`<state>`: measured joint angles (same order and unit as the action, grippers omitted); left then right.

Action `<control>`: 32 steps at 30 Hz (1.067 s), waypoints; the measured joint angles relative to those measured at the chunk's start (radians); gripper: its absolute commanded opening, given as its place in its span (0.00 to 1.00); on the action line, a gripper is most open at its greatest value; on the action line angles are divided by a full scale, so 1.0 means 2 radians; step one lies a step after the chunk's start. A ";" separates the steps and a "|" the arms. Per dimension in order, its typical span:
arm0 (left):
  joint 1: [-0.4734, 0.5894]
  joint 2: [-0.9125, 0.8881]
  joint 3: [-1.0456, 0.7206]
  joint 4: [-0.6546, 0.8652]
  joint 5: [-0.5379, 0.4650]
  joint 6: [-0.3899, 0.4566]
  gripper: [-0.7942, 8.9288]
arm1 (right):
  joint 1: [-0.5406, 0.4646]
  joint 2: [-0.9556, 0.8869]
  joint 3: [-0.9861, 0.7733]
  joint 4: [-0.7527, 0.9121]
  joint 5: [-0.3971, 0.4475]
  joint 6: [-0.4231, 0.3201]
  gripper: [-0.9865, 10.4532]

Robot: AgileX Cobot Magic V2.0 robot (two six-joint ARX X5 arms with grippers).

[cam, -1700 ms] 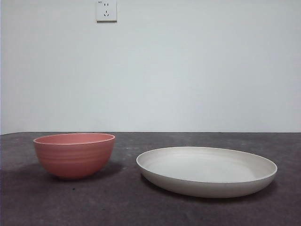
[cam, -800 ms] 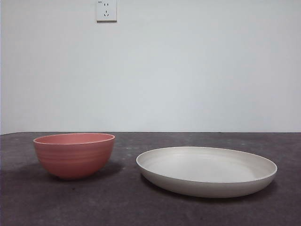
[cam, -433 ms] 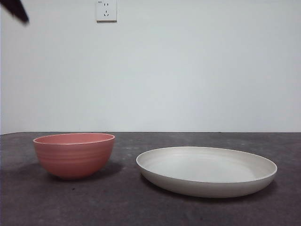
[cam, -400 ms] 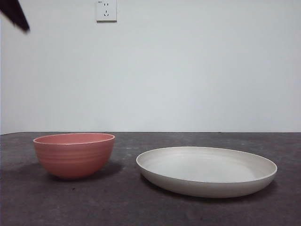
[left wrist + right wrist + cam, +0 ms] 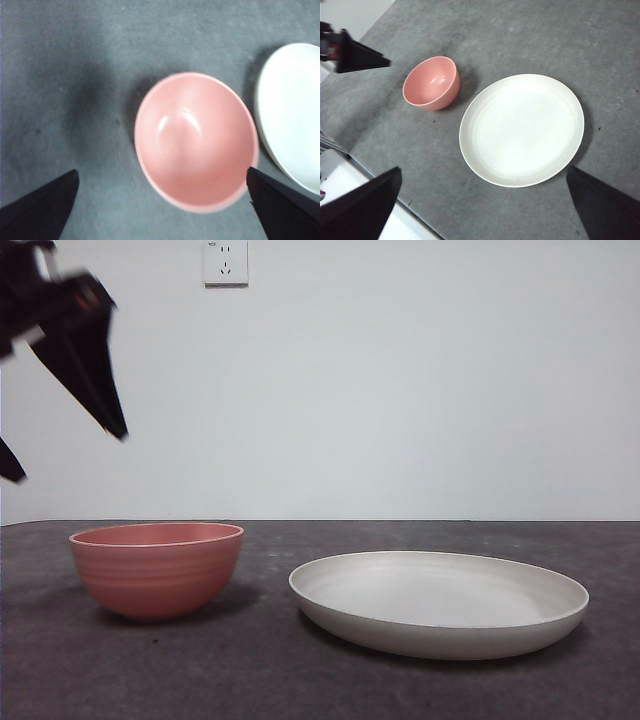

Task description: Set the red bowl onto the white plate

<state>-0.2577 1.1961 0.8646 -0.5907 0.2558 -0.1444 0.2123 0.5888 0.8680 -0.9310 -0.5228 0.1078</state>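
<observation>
Red bowl (image 5: 157,570) beside white plate (image 5: 440,602) — our left tool (image 5: 162,192) hangs above it, spread wide; right tool (image 5: 482,200) open too.

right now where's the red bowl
The red bowl stands on the dark table at the front view's left, beside the white plate, below the open left gripper.

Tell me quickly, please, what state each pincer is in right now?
Left pincer: open, empty, above the red bowl.
Right pincer: open, empty, high over the white plate.
</observation>
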 measured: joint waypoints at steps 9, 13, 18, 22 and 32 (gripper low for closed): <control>0.000 0.118 0.003 0.026 0.000 0.000 0.78 | 0.000 0.000 0.000 0.000 0.000 0.000 0.57; -0.001 0.146 0.003 0.039 0.000 0.000 0.78 | 0.000 0.000 0.000 0.000 0.000 0.000 0.57; -0.001 0.151 0.004 0.057 0.000 0.000 0.58 | 0.000 0.000 0.000 0.000 0.000 0.000 0.57; -0.001 0.151 0.005 0.058 0.000 0.000 0.39 | 0.000 0.000 0.000 0.000 0.000 0.000 0.57; -0.005 0.151 0.005 0.057 0.000 0.000 0.12 | 0.000 0.000 0.000 0.000 0.000 0.000 0.57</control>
<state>-0.2672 1.4986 0.8749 -0.4767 0.2554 -0.1448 0.2123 0.5888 0.8680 -0.9306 -0.5228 0.1081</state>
